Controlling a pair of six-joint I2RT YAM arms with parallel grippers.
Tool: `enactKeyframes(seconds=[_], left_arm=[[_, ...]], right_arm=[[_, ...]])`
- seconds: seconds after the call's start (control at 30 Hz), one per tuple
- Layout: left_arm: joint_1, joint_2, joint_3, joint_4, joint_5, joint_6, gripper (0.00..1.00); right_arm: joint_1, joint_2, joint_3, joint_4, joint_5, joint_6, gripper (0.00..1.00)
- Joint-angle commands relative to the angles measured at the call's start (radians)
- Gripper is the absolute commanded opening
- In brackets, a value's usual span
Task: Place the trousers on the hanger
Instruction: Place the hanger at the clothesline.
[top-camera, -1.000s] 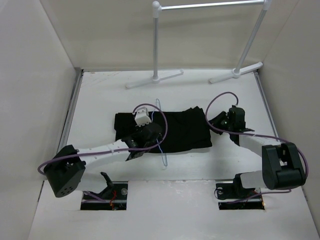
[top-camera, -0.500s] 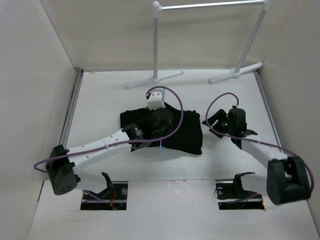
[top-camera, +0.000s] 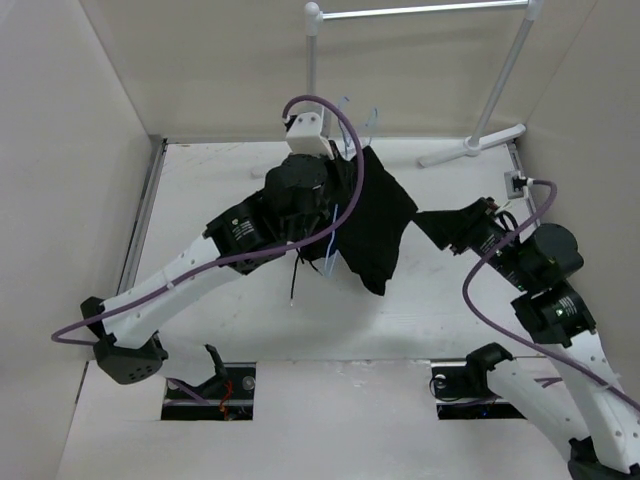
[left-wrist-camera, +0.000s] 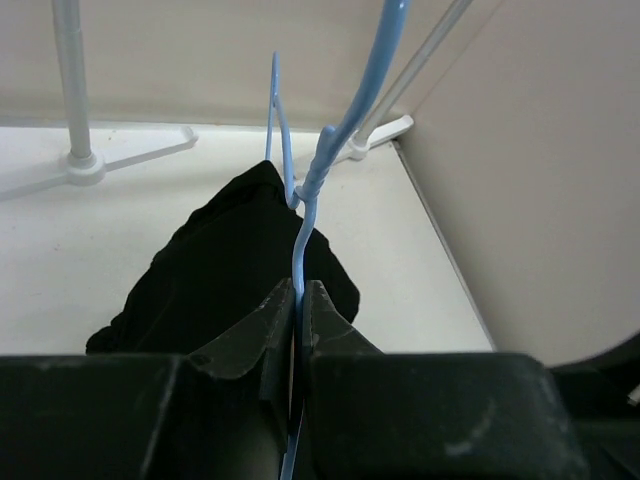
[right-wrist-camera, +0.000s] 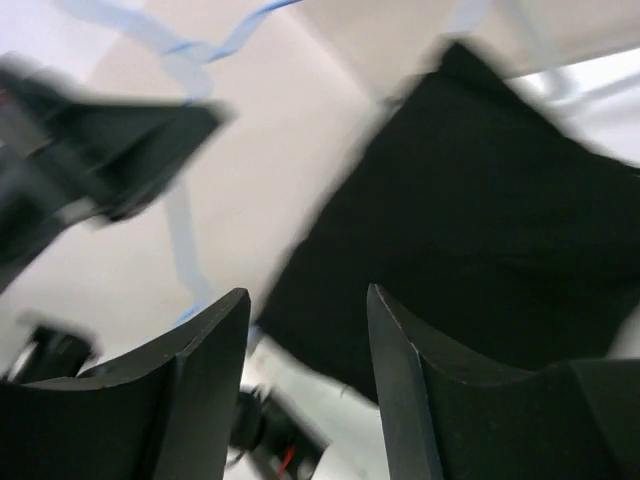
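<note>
The black trousers (top-camera: 378, 215) hang folded over the thin pale-blue hanger (top-camera: 346, 118), lifted off the table near the rack. My left gripper (top-camera: 330, 205) is shut on the hanger's wire; in the left wrist view the hanger (left-wrist-camera: 300, 235) runs up from between my closed fingers (left-wrist-camera: 298, 292), with the trousers (left-wrist-camera: 230, 270) draped beyond. My right gripper (top-camera: 438, 228) is open and empty just right of the trousers. In the blurred right wrist view the trousers (right-wrist-camera: 500, 230) fill the upper right beyond its spread jaws (right-wrist-camera: 305, 300), and the hanger (right-wrist-camera: 180, 230) shows at left.
A white rack (top-camera: 312, 80) with T-shaped feet (top-camera: 308, 158) stands at the back, right behind the lifted hanger; its post also shows in the left wrist view (left-wrist-camera: 72, 100). Cardboard walls close in the left, back and right sides. Purple cables loop off both arms.
My left arm has lifted the hanger, with the trousers on it, off the table and carried it back toward the rack. My right arm has risen and its gripper has opened.
</note>
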Motion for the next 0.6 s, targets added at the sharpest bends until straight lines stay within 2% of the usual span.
enactKeyframes(seconds=[0.0,0.17,0.43,0.57], left_arm=[[0.019,0.052,0.047,-0.001,0.073,0.020,0.00],[0.025,0.112,0.076,0.011,0.114,0.011,0.00],[0.011,0.143,0.101,0.011,0.121,-0.006,0.00],[0.007,0.145,0.092,0.016,0.121,-0.023,0.00]], right_arm=[[0.094,0.024,0.043,0.009,-0.042,-0.045,0.61],[0.241,0.125,0.066,0.080,0.015,-0.084,0.71],[0.362,0.291,0.072,0.138,0.096,-0.128,0.69],[0.379,0.325,0.061,0.164,0.124,-0.128,0.66]])
